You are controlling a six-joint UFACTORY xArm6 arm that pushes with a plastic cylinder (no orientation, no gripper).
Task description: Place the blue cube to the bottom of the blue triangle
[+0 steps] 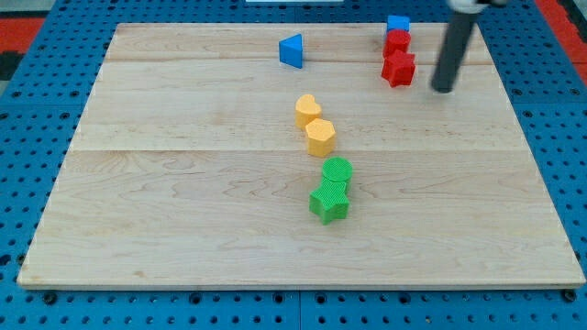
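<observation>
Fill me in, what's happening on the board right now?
My tip rests on the wooden board near the view's top right, just right of the lower red block and touching nothing. The blue cube sits at the board's top edge, directly above a second red block. The blue triangle lies well to the view's left of them, so the cube has not been placed below it yet. Two yellow blocks and two green blocks sit mid-board.

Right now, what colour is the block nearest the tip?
Red: the star-shaped red block, just to the view's left of my tip, seen in the camera view.
</observation>
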